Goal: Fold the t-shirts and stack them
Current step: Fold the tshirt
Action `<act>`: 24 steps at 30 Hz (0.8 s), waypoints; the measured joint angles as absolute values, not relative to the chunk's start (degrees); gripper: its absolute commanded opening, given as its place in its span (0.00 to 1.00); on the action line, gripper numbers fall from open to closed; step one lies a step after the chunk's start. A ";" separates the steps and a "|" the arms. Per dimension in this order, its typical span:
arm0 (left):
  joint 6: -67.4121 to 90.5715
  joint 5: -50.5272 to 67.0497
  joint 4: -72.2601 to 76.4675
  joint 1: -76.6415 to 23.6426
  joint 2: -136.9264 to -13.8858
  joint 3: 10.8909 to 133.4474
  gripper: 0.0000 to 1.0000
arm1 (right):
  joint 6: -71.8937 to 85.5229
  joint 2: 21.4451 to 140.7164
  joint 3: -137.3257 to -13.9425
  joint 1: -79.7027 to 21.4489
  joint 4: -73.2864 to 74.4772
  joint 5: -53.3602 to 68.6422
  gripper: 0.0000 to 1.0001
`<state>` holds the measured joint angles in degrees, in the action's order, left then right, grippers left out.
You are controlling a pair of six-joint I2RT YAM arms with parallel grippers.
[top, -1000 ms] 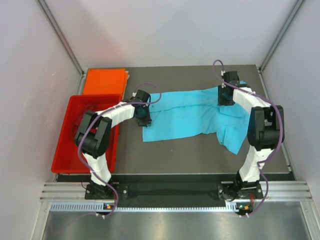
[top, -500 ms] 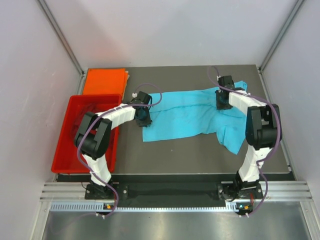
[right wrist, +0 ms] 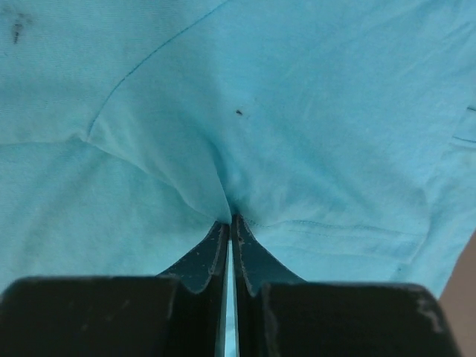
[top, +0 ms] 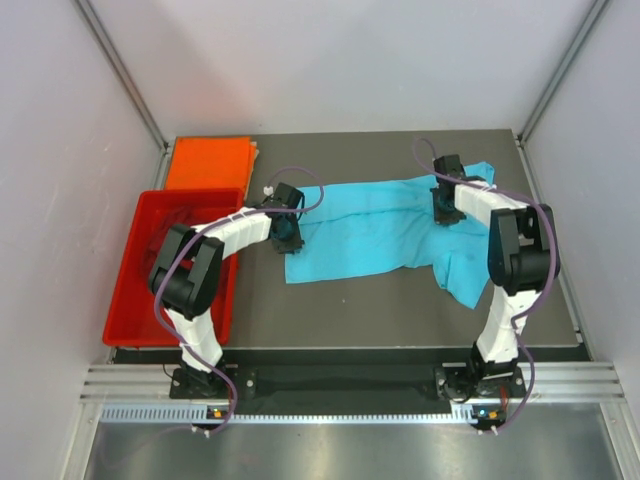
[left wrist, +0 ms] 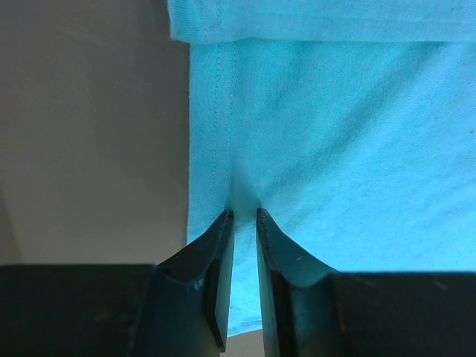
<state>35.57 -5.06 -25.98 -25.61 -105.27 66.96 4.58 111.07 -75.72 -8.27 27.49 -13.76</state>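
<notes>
Only the right jaw clamps the turquoise t-shirt (top: 380, 230) (left at its hem edge, table (left wrist: 89, 134) alongside).

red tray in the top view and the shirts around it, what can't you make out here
Red plastic tray interior: top view, left arm covers most of it.
Turquoise cloth t-shirt outline: both wrist views cut it off at their edges; top view, right arm hides its right part.
Folded orange cloth t-shirt: top view, too small to count layers.

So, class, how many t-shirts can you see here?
2. A blue shirt lies spread in the middle; an orange shirt sits folded at the far-left corner. The red tray, partly covered by an arm, may hide another.
</notes>
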 measured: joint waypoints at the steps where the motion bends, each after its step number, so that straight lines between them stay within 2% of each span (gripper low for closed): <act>1: 35.62 -5.13 -25.98 -25.61 -105.27 66.96 0.24 | 4.60 111.13 -76.20 -8.38 28.67 -14.44 0.00; 8: 35.83 -6.35 -26.44 -25.61 -105.30 67.24 0.24 | 4.03 111.53 -80.42 -9.17 35.77 -18.28 0.01; 14: 35.90 -7.07 -26.70 -25.61 -105.41 67.40 0.24 | 3.27 112.66 -80.44 -10.15 38.11 -19.46 0.12; 20: 35.90 -8.19 -27.18 -25.56 -105.51 67.66 0.24 | 2.74 113.08 -80.42 -11.64 39.70 -16.84 0.34; 24: 35.77 -10.41 -28.38 -24.77 -105.54 67.92 0.24 | 4.51 109.91 -80.23 -11.51 40.56 -12.73 0.40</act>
<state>35.77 -10.41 -28.38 -24.77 -105.54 67.92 4.51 109.91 -80.23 -11.51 40.56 -12.73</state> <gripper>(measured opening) 0.244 0.370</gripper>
